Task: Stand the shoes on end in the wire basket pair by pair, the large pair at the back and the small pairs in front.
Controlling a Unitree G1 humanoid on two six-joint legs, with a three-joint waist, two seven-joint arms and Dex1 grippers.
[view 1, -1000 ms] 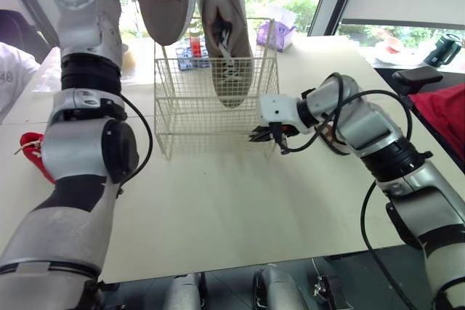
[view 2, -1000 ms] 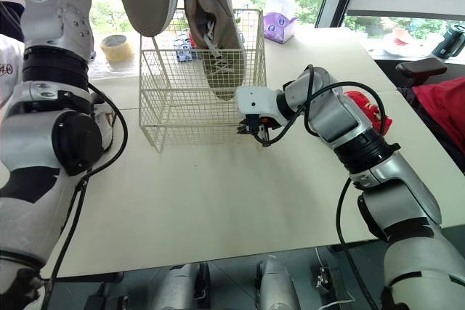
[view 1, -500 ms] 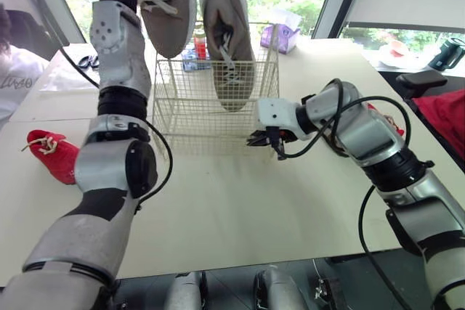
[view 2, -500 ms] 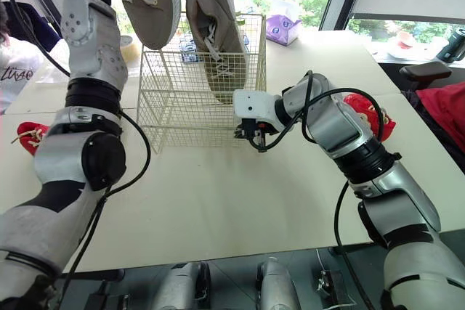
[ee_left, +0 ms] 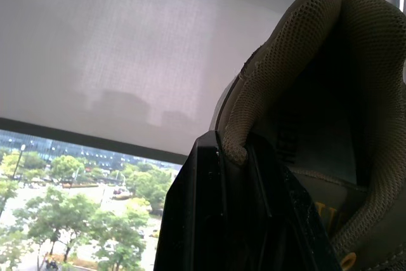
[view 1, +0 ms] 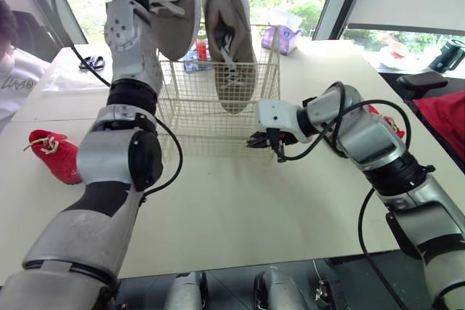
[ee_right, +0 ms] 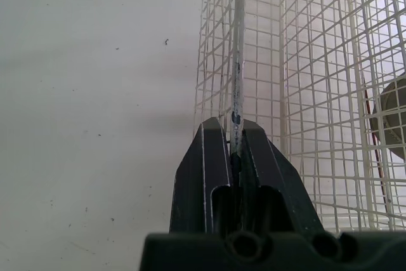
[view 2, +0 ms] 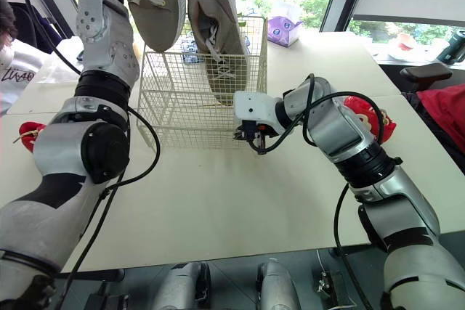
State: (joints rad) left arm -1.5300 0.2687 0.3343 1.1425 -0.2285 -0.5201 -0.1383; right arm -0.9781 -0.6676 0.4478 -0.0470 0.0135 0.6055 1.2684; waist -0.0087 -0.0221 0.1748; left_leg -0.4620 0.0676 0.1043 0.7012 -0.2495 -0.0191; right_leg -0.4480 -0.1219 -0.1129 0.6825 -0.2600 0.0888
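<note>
Left eye view: wire basket [view 1: 190,117] upper centre, one grey shoe [view 1: 231,49] standing in it, my right gripper [view 1: 265,141] at its lower-right corner. Left wrist: left gripper [ee_left: 233,147] clamped on the heel collar of the second grey shoe [ee_left: 330,80]. Right wrist: my fingers [ee_right: 212,157] pinch the basket's corner wire, zero gap.

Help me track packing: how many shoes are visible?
4. One grey shoe stands in the wire basket; the left gripper holds a second grey shoe above it; one red shoe lies far left, one behind the right arm. Others may be hidden.
</note>
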